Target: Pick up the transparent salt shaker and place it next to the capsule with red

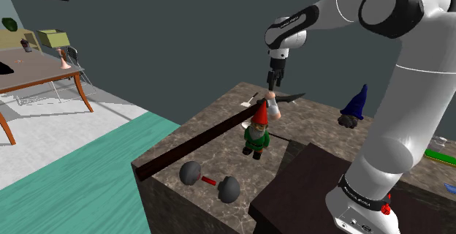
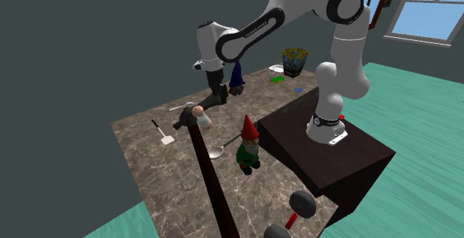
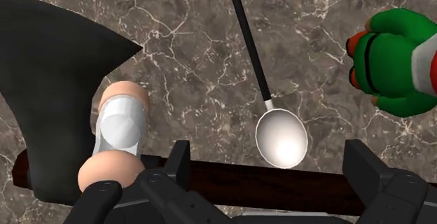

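The salt shaker [image 3: 120, 126], clear with a pinkish cap at each end, lies against the black axe blade [image 3: 49, 82], just outside one finger [image 3: 178, 162] of my gripper [image 3: 272, 161]. The fingers stand wide apart; the ladle's bowl [image 3: 280, 138] and the axe's handle lie below the gap. In the shoulder view the gripper [image 1: 272, 83] hangs just above the shaker [image 1: 272, 107]. In the second exterior view the gripper [image 2: 218, 97] hovers close over the shaker [image 2: 199, 116]. The capsule with red [image 1: 210, 180], two dark balls on a red bar, sits near the counter's front corner.
A garden gnome [image 1: 256, 134] in green with a red hat stands between shaker and capsule. The axe's long dark handle [image 2: 212, 184] crosses the marble counter [image 2: 141, 155]. A white spatula [image 2: 162, 132], a blue cone figure [image 1: 354, 105] and a patterned cup [image 2: 295, 62] lie farther off.
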Available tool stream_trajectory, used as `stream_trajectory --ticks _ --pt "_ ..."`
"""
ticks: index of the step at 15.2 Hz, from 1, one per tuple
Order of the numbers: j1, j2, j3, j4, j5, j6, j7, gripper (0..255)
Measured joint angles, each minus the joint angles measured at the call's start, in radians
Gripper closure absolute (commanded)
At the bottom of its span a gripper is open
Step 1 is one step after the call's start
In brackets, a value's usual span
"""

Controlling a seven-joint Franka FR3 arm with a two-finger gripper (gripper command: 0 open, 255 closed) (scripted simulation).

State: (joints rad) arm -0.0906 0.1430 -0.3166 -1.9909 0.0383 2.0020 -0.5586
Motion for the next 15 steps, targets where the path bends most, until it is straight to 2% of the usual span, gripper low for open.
stream_trajectory --ticks 7,15 --pt "-0.067 0.27 -0.008 0.266 0.055 -0.016 -0.08 0" --pt "-0.175 0.603 0.007 0.664 0.103 -0.093 -0.136 0"
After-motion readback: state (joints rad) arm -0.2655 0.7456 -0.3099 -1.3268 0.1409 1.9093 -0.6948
